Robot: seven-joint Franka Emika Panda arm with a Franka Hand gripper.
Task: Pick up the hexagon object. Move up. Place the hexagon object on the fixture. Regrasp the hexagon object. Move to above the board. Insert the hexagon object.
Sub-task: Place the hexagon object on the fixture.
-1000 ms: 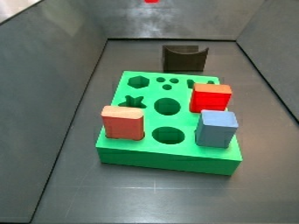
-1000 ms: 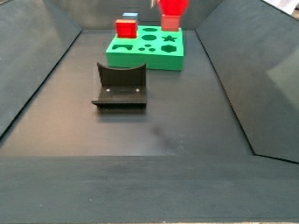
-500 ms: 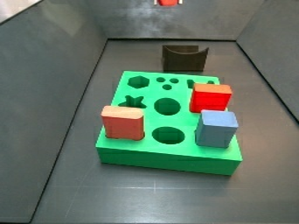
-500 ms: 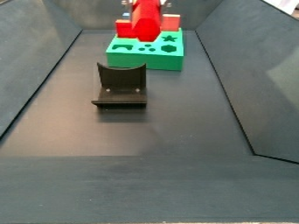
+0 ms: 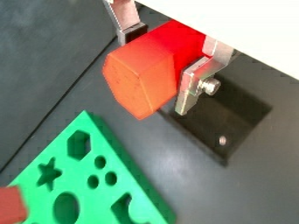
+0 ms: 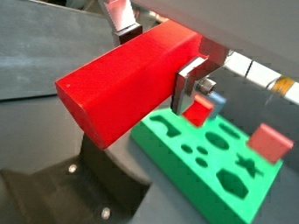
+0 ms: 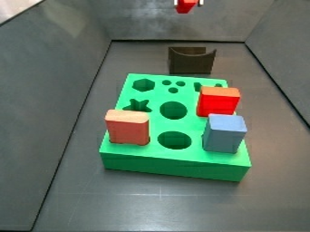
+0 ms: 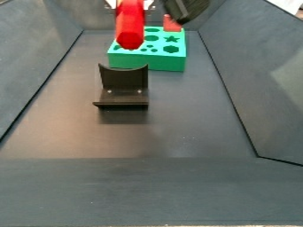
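Observation:
My gripper point(image 5: 162, 61) is shut on the hexagon object point(image 5: 146, 68), a bright red long prism clamped across its width between the silver fingers point(image 6: 191, 80). In both wrist views it hangs in the air, tilted, over the dark fixture point(image 5: 229, 124) with the green board point(image 6: 212, 163) beside it. In a side view the hexagon object point(image 8: 128, 25) slants above and behind the fixture point(image 8: 122, 86), in front of the board point(image 8: 155, 53). In a side view only its tip point(image 7: 184, 5) shows at the upper edge, above the fixture point(image 7: 190, 60).
On the board point(image 7: 143, 156) stand a red cube point(image 7: 219, 100), a salmon-pink cube point(image 7: 126, 127) and a blue-grey cube point(image 7: 224, 132). Round, hexagonal and star-shaped holes lie between them. Dark sloping walls close in the floor on both sides.
The gripper has carried the hexagon object sideways from over the board toward the fixture. The prism has tilted and now comes lower into the side views.

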